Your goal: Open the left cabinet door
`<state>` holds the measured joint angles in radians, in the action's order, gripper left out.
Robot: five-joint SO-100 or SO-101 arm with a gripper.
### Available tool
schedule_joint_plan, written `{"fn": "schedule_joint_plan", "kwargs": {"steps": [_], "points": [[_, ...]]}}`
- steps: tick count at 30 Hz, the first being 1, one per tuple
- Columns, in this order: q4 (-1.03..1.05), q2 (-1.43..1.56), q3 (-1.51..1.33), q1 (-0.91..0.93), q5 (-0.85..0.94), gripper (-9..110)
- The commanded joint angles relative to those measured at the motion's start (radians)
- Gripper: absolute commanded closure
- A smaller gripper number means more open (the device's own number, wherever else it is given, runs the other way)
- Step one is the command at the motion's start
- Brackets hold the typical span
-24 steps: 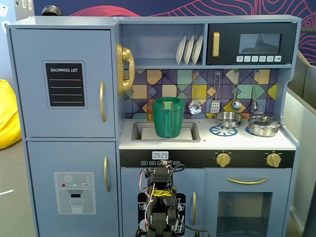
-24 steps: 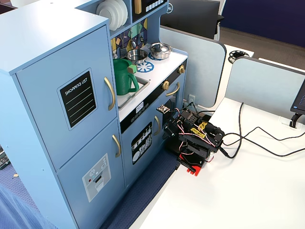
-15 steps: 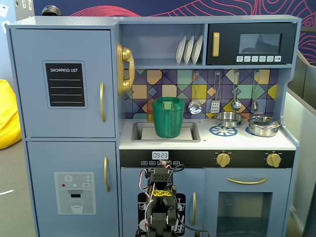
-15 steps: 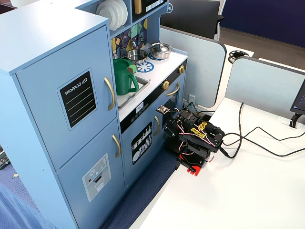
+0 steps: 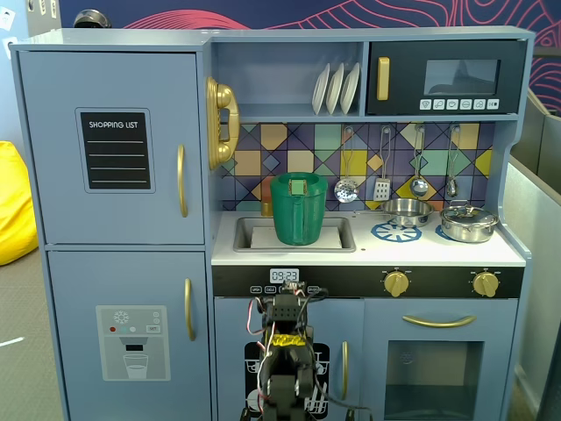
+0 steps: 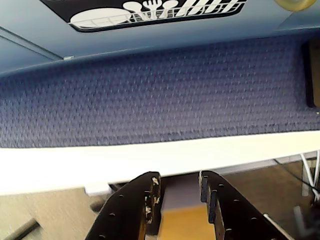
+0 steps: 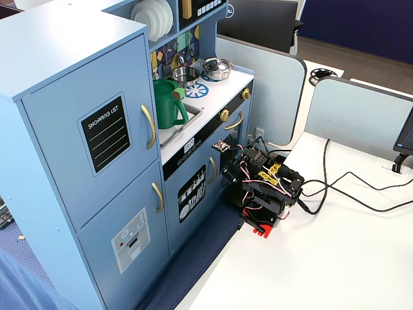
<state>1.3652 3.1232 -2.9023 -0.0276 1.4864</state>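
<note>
The left cabinet door [image 5: 114,149] is the blue-grey upper fridge door with the black "SHOPPING LIST" panel and a gold handle [image 5: 181,180]. It is closed in both fixed views [image 7: 97,135]. My arm [image 5: 285,351] sits folded low in front of the kitchen, well below and to the right of that door, on the white table [image 7: 261,187]. In the wrist view my gripper [image 6: 179,190] is slightly open and empty, pointing over the white table edge [image 6: 150,160] toward blue carpet. The left door is out of the wrist view.
The dispenser door [image 5: 131,338] is below the left door. The small dish-graphic door [image 7: 192,194] is right by my arm and shows in the wrist view [image 6: 150,12]. A green pitcher [image 5: 300,209] stands in the sink. Cables [image 7: 348,187] trail across the table.
</note>
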Motion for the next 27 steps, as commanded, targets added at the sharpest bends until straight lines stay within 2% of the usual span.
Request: {"fn": "schedule_joint_plan", "kwargs": {"steps": [1,9,18,27], "points": [[0.0,-0.17,0.256,-0.114,-0.129,101],[-0.299,-0.362,0.591,-0.219,-0.106,101],[-0.81,-0.466,0.706,-0.357,0.12,99],[-1.008,-0.604,0.879,-0.495,0.198,96]]}}
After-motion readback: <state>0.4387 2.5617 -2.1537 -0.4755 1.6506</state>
